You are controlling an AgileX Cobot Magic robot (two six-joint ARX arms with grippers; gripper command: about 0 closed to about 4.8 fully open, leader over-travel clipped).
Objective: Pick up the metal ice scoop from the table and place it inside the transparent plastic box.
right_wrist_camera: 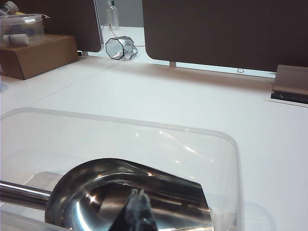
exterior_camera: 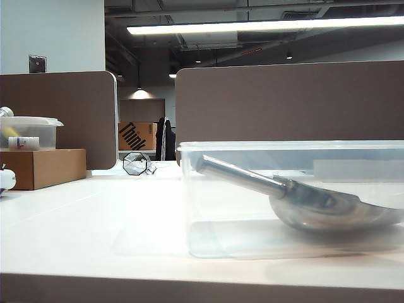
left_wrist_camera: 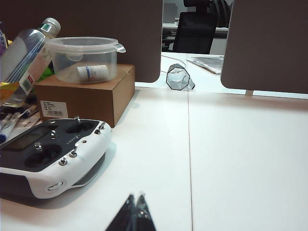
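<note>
The metal ice scoop lies inside the transparent plastic box on the white table, its bowl on the box floor and its handle slanting up toward the left wall. In the right wrist view the scoop's shiny bowl fills the box, and my right gripper sits above it, shut and empty. My left gripper hovers over bare tabletop, shut with nothing in it, beside a white remote controller. Neither gripper shows in the exterior view.
A cardboard box at the far left carries a smaller lidded clear tub. A water bottle and pens lie near the controller. An overturned faceted glass rests by the brown partitions. A cable hatch is set into the table.
</note>
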